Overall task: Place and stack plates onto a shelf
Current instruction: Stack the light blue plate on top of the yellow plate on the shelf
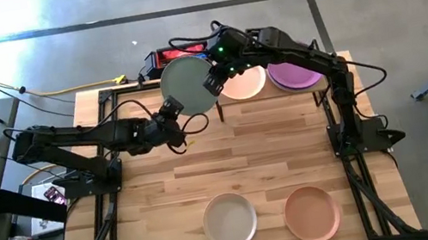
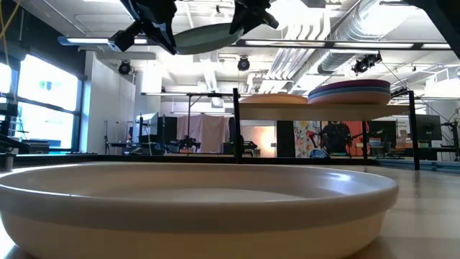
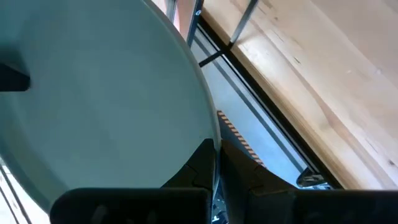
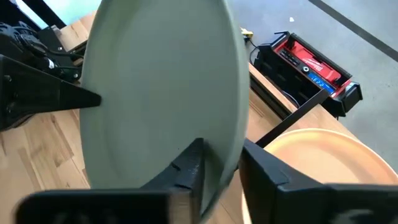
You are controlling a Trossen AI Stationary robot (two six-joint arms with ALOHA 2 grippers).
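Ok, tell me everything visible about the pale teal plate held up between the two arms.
The pale teal plate is round, shallow, rimmed and matte. It hangs in the air above the table's far edge, beside the shelf, roughly level. The left pincer clamps one rim, the right pincer the opposite rim. Nothing else touches it.

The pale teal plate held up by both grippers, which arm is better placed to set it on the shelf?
Probably the right: its gripper grips the pale teal plate on the shelf side, while the left gripper holds the edge away from the shelf.
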